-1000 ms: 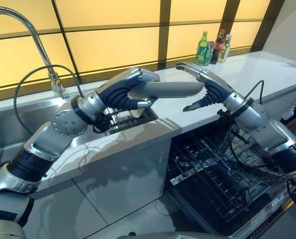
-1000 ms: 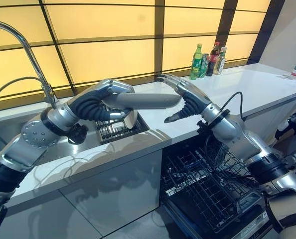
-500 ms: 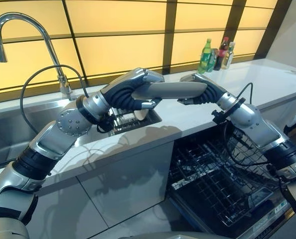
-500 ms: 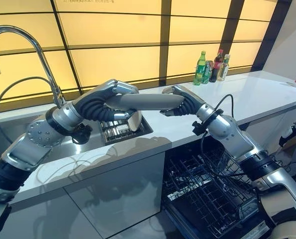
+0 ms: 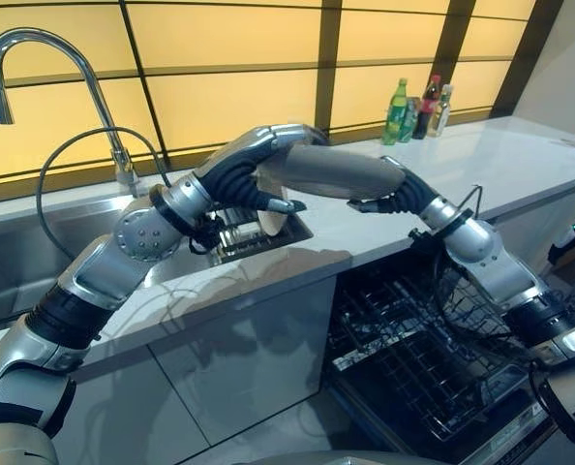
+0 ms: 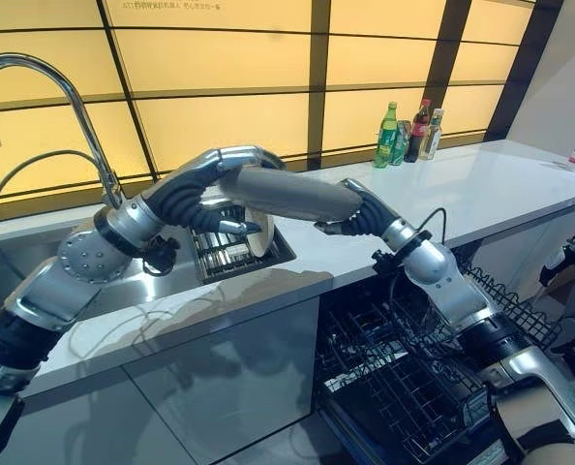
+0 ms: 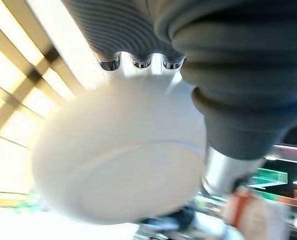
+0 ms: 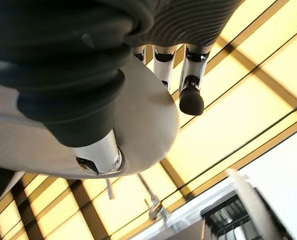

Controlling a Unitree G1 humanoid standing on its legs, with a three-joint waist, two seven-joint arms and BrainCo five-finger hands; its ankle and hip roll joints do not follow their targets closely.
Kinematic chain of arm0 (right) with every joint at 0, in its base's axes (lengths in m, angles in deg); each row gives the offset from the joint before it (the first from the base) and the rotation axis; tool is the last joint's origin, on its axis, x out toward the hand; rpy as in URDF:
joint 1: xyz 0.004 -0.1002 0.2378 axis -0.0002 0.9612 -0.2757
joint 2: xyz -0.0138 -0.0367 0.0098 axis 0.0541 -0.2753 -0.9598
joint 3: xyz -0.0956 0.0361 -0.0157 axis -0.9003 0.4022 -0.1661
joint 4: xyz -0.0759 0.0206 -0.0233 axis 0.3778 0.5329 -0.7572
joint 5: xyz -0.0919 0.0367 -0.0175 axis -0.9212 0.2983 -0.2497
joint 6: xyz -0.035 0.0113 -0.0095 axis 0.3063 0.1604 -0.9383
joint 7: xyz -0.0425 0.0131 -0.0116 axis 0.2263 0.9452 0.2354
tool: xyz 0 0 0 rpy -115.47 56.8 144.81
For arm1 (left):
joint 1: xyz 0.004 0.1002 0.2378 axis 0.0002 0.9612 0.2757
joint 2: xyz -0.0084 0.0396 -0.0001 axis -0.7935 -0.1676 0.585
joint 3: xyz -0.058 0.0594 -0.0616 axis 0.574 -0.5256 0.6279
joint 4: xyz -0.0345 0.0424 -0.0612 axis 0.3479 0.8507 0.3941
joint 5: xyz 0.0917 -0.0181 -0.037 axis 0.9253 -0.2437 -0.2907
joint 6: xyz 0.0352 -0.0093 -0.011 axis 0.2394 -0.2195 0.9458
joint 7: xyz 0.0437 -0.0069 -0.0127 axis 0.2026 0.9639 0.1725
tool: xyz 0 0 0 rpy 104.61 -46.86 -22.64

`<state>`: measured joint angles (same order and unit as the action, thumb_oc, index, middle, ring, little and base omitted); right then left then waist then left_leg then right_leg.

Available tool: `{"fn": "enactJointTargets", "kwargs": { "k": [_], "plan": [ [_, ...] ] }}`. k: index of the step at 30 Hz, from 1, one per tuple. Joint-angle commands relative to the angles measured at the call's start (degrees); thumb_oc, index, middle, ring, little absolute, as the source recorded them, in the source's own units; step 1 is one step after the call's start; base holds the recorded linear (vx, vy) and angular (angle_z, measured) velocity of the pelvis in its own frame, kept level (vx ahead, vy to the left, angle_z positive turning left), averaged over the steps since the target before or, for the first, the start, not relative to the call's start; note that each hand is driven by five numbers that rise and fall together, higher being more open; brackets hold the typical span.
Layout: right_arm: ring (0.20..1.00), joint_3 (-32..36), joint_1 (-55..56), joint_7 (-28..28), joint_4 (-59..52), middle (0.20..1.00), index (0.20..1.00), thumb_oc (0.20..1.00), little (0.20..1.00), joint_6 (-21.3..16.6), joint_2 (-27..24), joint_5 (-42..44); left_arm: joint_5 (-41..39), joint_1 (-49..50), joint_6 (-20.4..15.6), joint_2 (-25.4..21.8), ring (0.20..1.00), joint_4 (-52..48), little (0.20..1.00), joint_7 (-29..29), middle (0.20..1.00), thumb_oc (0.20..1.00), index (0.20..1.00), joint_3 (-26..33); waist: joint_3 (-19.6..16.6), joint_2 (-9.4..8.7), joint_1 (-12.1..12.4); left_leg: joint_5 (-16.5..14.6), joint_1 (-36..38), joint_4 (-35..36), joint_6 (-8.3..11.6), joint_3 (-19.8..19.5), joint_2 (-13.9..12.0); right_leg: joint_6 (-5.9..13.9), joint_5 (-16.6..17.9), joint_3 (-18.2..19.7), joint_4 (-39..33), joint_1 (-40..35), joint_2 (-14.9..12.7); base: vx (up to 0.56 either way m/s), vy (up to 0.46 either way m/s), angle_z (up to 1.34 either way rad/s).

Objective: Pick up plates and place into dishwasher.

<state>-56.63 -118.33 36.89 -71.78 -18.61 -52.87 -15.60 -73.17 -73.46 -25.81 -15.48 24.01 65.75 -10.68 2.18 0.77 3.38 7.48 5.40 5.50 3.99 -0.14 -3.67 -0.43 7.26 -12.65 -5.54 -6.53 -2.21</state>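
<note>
White counter (image 5: 520, 155) spans the middle of the frame, sink (image 5: 36, 252) at left with a tall curved faucet (image 5: 65, 58) in the upper left. Open dishwasher (image 5: 433, 378) at lower right, its dark wire rack (image 5: 404, 358) pulled out. Grey plate (image 5: 331, 172) held edge-on at frame centre, above the counter, tilted down toward the right. Left hand (image 5: 268, 165) opening to release the plate's left end, fingers over the top, thumb under. Right hand (image 5: 396, 194) grips the plate's right end, fingers and thumb curled round the rim. Small rack (image 5: 239, 232) with another plate (image 5: 271, 218) standing in it sits below the left hand. Bottles (image 5: 418, 97) at upper right on the counter.
</note>
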Motion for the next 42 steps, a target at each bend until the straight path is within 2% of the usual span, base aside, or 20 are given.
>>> {"fn": "enactJointTargets", "kwargs": {
  "k": [1,4,8,14,18,23,27,33,36,42],
  "plan": [
    [0.2,5.57,-0.09,-0.91,-3.15,0.2,0.2,0.2,0.2,0.58,-2.63,3.02,6.36,0.34,0.81,-3.84,1.0,7.07,1.0,-10.32,1.0,1.0,1.0,5.86,2.14,-0.43,-1.34,-10.43,4.05,-0.65,-1.79,1.93,2.57,6.8,-7.69,2.51,0.54,-2.88,-3.61,0.0,0.0,0.0],
    [0.2,9.67,6.37,-4.01,-4.53,0.2,0.2,0.2,0.2,0.7,-4.97,4.09,8.53,2.54,1.4,-6.71,1.0,13.0,1.0,-17.43,1.0,1.0,1.0,8.78,2.52,-0.44,-3.14,-10.39,4.12,-0.5,-1.76,3.24,2.4,6.98,-7.46,3.52,0.54,-2.42,-3.42,0.0,0.016,-0.13],
    [0.2,13.97,12.46,-7.14,-5.25,0.2,0.2,0.2,0.2,1.46,-5.79,4.22,11.14,4.81,2.58,-7.57,1.0,17.56,1.0,-22.44,1.0,1.0,1.0,11.98,3.01,-0.29,-4.74,-10.51,4.3,-0.5,-1.69,4.44,2.24,7.12,-7.25,4.6,0.54,-2.09,-3.2,0.0,0.028,-0.16],
    [0.2,19.38,21.94,-13.4,-4.46,0.2,0.2,0.2,0.2,6.61,-7.54,5.6,13.93,7.3,4.85,-10.41,1.0,24.08,1.0,-27.27,1.0,1.0,1.0,14.51,4.34,-0.16,-7.37,-10.54,4.39,-0.5,-1.56,6.18,2.12,7.34,-6.89,6.17,0.54,-1.52,-2.92,-0.01,0.028,-0.17],
    [0.2,19.15,25.45,-15.9,-1.35,0.2,0.2,0.2,0.2,9.78,-8.6,3.06,13.18,6.59,5.98,-12.33,1.0,27.61,1.0,-29.49,1.0,1.0,1.0,13.6,5.15,-0.21,-8.51,-10.47,4.29,-0.5,-1.5,7.0,2.15,7.44,-6.65,6.91,0.54,-1.09,-2.74,-0.02,0.01,-0.19],
    [0.2,14.55,25.46,-16.93,3.95,0.2,0.2,0.2,0.2,11.87,-10.24,0.23,12.15,2.43,8.77,-13.49,1.0,31.42,1.0,-30.22,1.0,1.0,1.0,9.22,6.27,-0.3,-9.22,-10.04,4.07,-0.5,-1.19,7.79,1.97,7.65,-6.24,6.96,0.54,-0.77,-2.72,0.0,-0.002,-0.17],
    [0.2,10.2,22.06,-16.43,7.37,0.2,0.2,0.2,0.2,13.02,-10.17,-1.45,11.72,-1.84,9.85,-13.6,1.0,33.26,1.0,-30.49,1.0,1.0,1.0,5.63,6.97,-0.32,-8.89,-9.79,3.66,-0.5,-1.0,7.65,1.97,7.66,-6.11,6.9,0.54,-0.48,-2.7,0.02,-0.002,-0.03],
    [0.2,-1.71,9.37,-13.94,14.64,0.2,0.2,0.2,0.2,14.87,-7.02,-1.22,10.89,-10.75,11.83,-12.36,1.0,35.36,1.0,-30.49,1.0,1.0,1.0,-2.08,8.77,0.32,-7.14,-9.22,1.86,-0.5,-0.69,6.49,2.12,7.33,-5.86,6.07,0.54,0.82,-2.99,-0.03,0.003,-0.01],
    [0.2,-6.55,1.68,-12.03,20.98,0.2,0.2,0.2,0.2,14.1,-4.44,-0.28,10.73,-14.65,11.51,-11.03,1.0,36.58,1.0,-31.38,1.0,1.0,1.0,-5.42,9.87,0.7,-5.94,-8.9,0.87,-0.5,-0.53,5.61,2.18,7.09,-5.84,5.5,0.54,1.45,-3.15,-0.06,0.007,0.0],
    [0.2,-9.99,-6.09,-9.2,26.68,0.2,0.2,0.2,0.2,13.73,-0.92,1.9,11.87,-18.68,11.04,-8.89,1.0,37.1,1.0,-31.0,1.0,1.0,1.0,-8.46,10.96,1.32,-4.29,-8.28,-0.71,-0.5,-0.4,3.84,2.52,6.8,-5.71,4.36,0.54,2.37,-3.5,-0.03,0.001,0.14]
  ]
}}
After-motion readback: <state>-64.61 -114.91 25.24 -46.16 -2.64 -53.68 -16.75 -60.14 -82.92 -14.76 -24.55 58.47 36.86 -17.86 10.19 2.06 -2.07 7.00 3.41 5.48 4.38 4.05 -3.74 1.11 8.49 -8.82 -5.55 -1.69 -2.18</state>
